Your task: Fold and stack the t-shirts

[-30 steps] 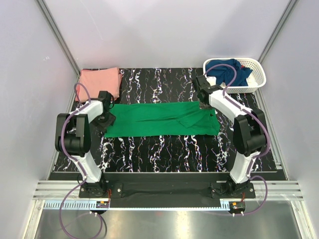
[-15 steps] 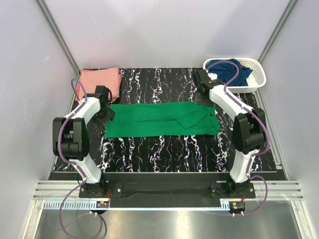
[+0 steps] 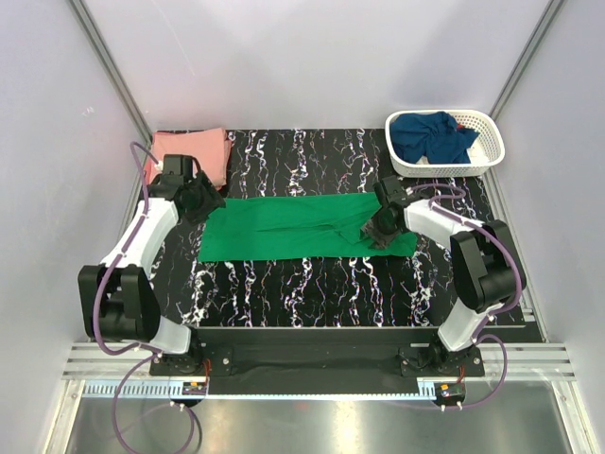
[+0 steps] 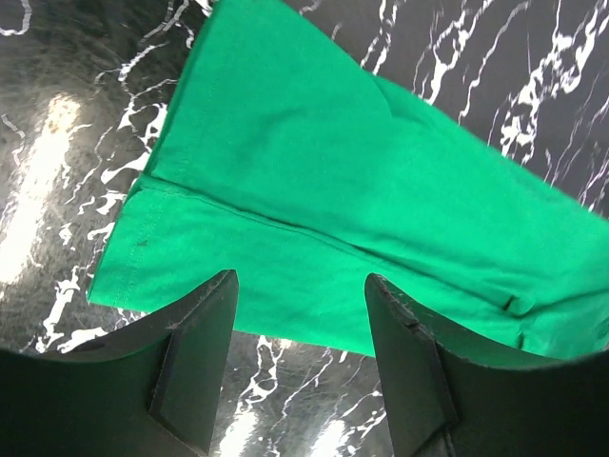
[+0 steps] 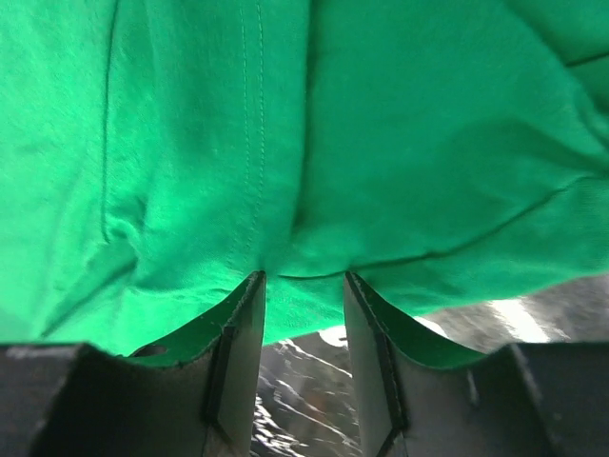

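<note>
Green t-shirt (image 3: 293, 227) flat on table (image 3: 312, 284); left jaws wide over one end, right jaws narrow at the other

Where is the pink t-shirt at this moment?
In the top view, the pink t-shirt lies folded at the far left corner of the table, just behind the left gripper.

White-shelled left arm (image 3: 146, 227) and right arm (image 3: 435, 216) have bulky black joints and trailing mauve cables (image 3: 115, 402). Left gripper (image 4: 300, 286) and right gripper (image 5: 304, 281) bear flat dark wedge fingers (image 4: 195, 371).
</note>
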`<state>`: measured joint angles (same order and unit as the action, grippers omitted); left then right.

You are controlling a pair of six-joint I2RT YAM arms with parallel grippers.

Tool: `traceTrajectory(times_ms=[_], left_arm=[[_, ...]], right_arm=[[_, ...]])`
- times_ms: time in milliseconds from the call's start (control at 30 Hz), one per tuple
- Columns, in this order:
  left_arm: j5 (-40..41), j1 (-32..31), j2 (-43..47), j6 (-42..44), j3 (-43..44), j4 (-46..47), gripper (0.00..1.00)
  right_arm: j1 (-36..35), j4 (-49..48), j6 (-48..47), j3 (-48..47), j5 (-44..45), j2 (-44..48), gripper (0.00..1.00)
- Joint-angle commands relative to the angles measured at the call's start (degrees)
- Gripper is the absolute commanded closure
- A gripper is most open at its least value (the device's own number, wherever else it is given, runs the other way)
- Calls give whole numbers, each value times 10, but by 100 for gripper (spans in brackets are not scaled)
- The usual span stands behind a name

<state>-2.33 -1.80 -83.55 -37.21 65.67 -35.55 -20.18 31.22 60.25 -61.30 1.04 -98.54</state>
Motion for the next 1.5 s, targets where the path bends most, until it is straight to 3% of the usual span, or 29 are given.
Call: traceTrajectory(times_ms=[0, 633, 1200, 1467], left_arm=[[-36, 1, 13, 49, -7, 26, 39], [-51, 1, 11, 28, -21, 43, 38], [-51, 1, 0, 13, -13, 42, 39], [-51, 1, 1, 8, -19, 43, 39]], right_arm=[[-4, -61, 67, 16, -18, 20, 55], [-6, -106, 73, 0, 5, -9, 57], [-6, -156, 64, -36, -7, -33, 65], [-6, -156, -10, -155, -27, -100, 68]])
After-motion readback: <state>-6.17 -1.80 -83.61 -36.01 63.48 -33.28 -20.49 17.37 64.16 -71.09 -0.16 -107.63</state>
